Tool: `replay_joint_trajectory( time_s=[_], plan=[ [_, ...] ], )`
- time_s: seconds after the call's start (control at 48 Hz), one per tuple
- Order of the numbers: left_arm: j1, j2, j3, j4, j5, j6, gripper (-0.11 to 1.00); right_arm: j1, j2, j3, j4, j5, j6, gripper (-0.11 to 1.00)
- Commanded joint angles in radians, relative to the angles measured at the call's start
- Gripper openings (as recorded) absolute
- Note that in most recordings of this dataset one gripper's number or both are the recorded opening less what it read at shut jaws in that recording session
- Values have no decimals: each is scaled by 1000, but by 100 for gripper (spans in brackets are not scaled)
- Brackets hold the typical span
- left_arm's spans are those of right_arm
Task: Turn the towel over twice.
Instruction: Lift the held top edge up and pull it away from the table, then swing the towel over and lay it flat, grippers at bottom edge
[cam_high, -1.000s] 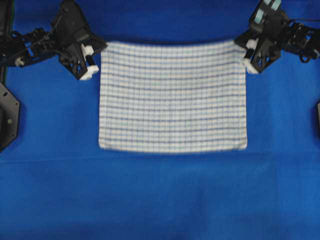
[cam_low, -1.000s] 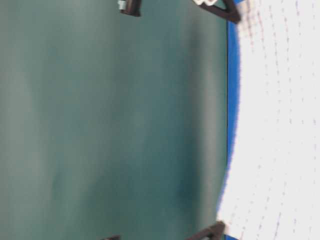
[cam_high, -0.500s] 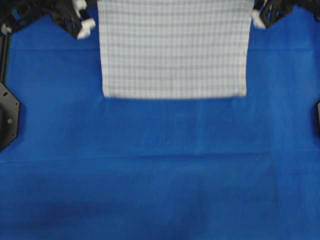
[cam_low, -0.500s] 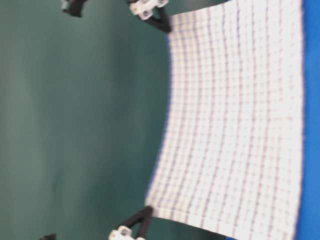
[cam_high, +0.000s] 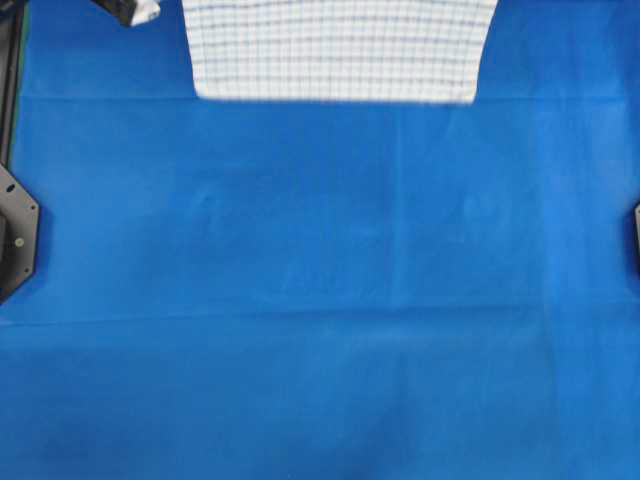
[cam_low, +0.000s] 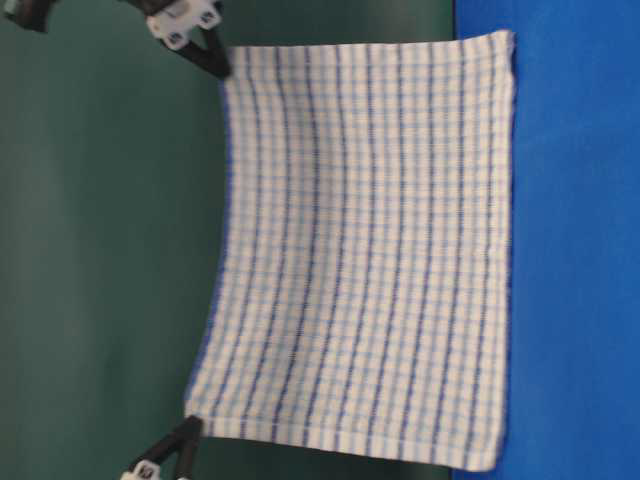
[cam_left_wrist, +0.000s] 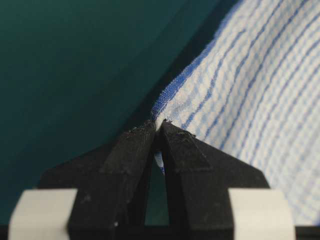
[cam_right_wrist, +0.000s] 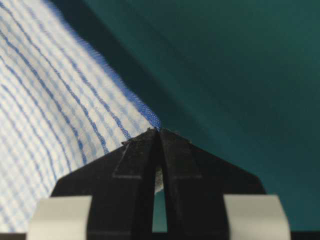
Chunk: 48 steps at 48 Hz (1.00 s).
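Bright, even light; soft blur, no glare.

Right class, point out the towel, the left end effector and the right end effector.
towel (cam_low: 370, 250): table-level view, middle of the hanging cloth.
left end effector (cam_left_wrist: 159, 125): left wrist view, tips pinching a corner.
right end effector (cam_right_wrist: 157, 131): right wrist view, tips pinching a corner.

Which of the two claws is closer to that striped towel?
Neither: left gripper and right gripper each pinch one upper corner of the hanging towel.

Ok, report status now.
Left pincer and right pincer each shut on a towel corner. Towel hanging spread, lifted off the table. Nothing in the way.
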Motion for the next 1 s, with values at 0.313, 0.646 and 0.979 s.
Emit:
replay_joint_trajectory(
  time_s=[0.313,0.646,0.979],
  plan=[
    [-143,-178,84,0,14,5,4,167,-230,40,5,181,17,3],
    [-270,-290,225,0,40,3,4,362,-301,97,34,393,63,3],
    [-489,-282,319,-3,91,-8,4,614,-298,216,35,408,229,3]
  ],
)
